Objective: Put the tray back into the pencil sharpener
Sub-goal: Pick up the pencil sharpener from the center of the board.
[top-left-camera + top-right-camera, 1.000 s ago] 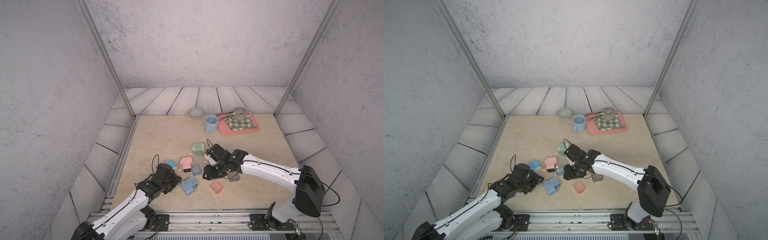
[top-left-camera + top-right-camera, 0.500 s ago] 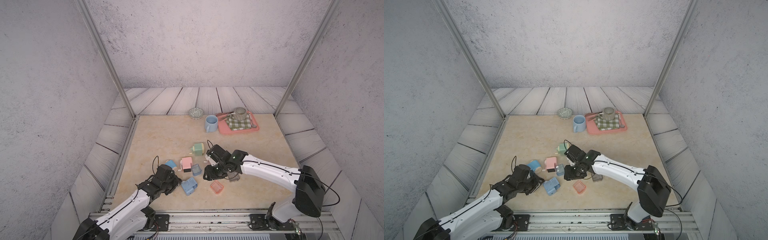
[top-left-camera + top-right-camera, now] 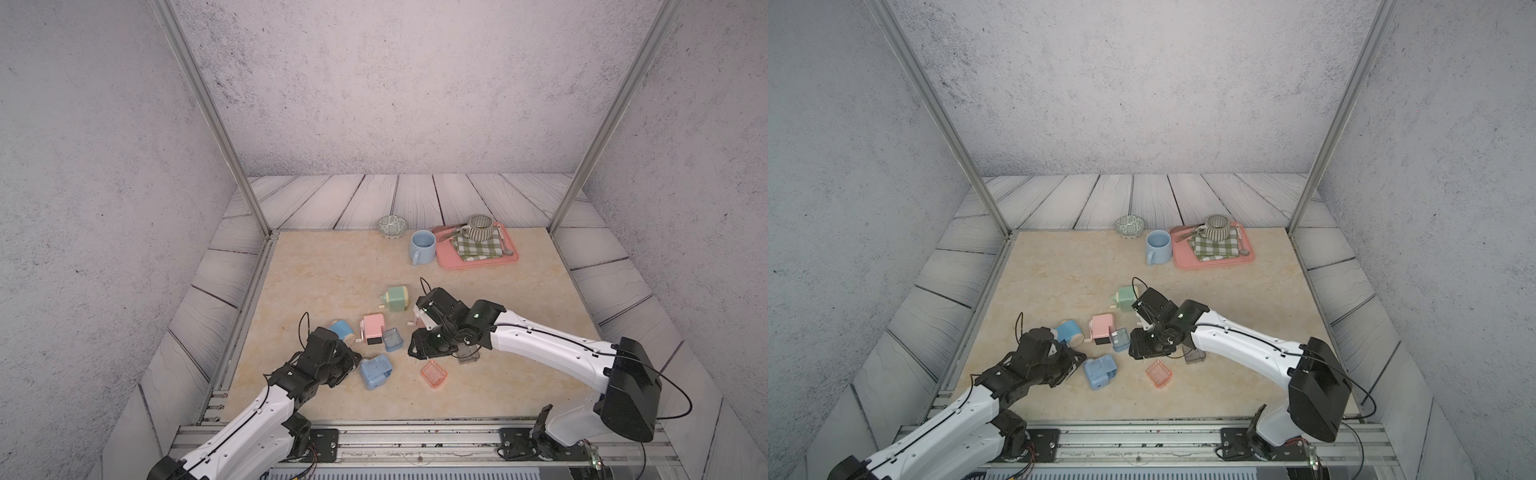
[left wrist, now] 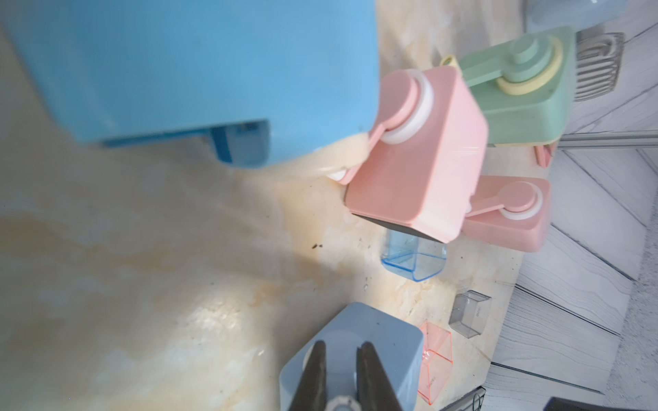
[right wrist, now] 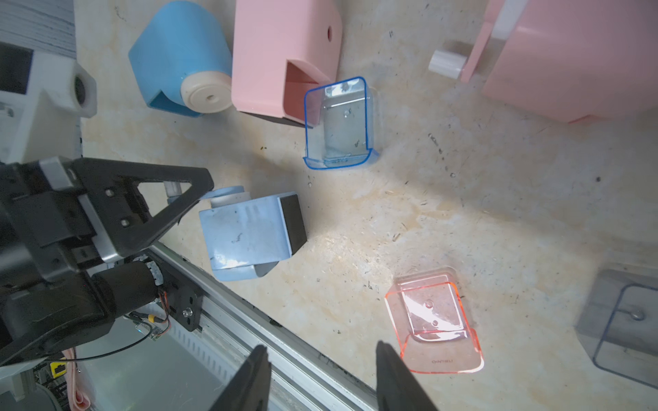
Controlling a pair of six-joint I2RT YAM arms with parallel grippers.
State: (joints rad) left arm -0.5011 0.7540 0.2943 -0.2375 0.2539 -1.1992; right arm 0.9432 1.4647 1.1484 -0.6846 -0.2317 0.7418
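Note:
A light blue sharpener (image 3: pixel 375 371) (image 5: pixel 245 231) lies on its side near the table's front, its tray slot empty. My left gripper (image 3: pixel 352 362) (image 4: pixel 340 347) is shut on its crank handle. Three loose clear trays lie nearby. A blue one (image 3: pixel 392 338) (image 5: pixel 338 124) leans against a pink sharpener (image 3: pixel 372 328). An orange one (image 3: pixel 433 374) (image 5: pixel 434 320) and a grey one (image 3: pixel 468 355) lie further right. My right gripper (image 3: pixel 413 353) (image 5: pixel 320 350) hovers open and empty above the table, just beside the orange tray.
A bright blue sharpener (image 3: pixel 341 328), a green one (image 3: pixel 397 297) and a second pink one (image 5: pixel 576 53) crowd the same patch. At the back stand a blue mug (image 3: pixel 422 245), a small bowl (image 3: pixel 392 225) and a pink serving tray (image 3: pixel 478 261). The metal rail (image 5: pixel 285 341) runs along the front edge.
My left gripper's jaws have closed on the light blue sharpener's crank handle. The right arm has hardly moved.

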